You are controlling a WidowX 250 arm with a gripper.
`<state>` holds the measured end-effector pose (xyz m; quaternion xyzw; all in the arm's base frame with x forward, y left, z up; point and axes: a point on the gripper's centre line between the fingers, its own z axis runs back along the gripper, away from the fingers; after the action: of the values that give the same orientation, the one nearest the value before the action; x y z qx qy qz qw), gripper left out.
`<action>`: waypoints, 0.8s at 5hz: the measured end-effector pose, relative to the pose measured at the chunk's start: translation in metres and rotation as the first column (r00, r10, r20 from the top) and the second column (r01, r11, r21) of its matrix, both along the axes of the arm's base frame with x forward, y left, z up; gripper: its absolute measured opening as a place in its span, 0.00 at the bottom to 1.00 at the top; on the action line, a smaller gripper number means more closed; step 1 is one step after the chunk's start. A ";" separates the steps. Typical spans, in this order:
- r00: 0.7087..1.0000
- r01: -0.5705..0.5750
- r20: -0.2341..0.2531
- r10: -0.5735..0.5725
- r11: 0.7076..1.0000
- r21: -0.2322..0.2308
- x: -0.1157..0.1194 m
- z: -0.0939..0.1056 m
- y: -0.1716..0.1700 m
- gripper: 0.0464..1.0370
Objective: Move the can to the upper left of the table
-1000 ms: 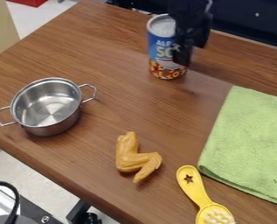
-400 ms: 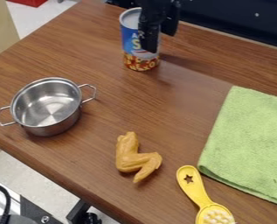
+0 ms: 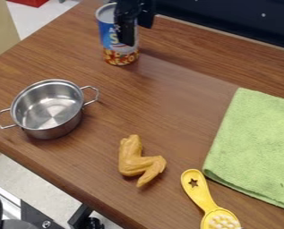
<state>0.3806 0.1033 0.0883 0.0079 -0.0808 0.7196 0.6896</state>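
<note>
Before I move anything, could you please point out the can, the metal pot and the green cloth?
Can [image 3: 112,40]: camera view, blue side of its body.
Metal pot [image 3: 55,132]: camera view, outer wall.
Green cloth [image 3: 256,145]: camera view, middle of its upper face.

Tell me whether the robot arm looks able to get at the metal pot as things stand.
Probably, though its gripper is at the can and would likely have to leave that first. Only bare wood lies between the can and the pot, whose top is uncovered.
</note>
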 end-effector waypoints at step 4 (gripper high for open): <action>0.994 -0.093 0.050 0.096 0.993 -0.073 -0.001 0.014 -0.015 0.96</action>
<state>0.3797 0.0882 0.1018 -0.0316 -0.0732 0.7538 0.6522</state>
